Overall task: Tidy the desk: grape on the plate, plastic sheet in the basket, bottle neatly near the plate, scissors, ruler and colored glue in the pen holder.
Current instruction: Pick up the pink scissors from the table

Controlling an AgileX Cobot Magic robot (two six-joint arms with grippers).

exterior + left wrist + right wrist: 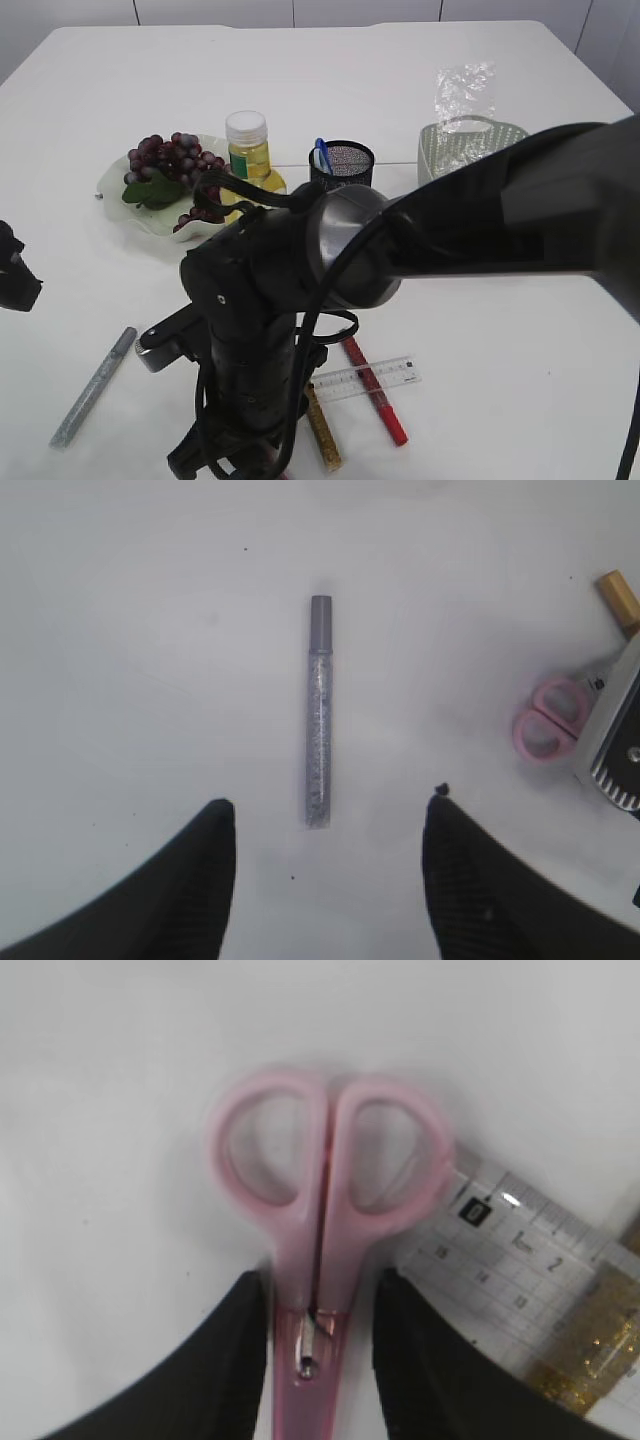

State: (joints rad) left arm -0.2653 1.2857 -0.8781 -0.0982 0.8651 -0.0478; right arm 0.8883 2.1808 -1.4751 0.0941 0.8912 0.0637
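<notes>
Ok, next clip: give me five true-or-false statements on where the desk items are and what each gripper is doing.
1. The grape lies on the plate. True.
2. The silver glue pen is in the pen holder. False: it lies on the desk, well below the left gripper's open jaws.
3. The right gripper's jaws flank the pink scissors. True.
4. The plastic sheet is in the basket. True.
5. The ruler is in the holder. False: it lies on the desk.
</notes>
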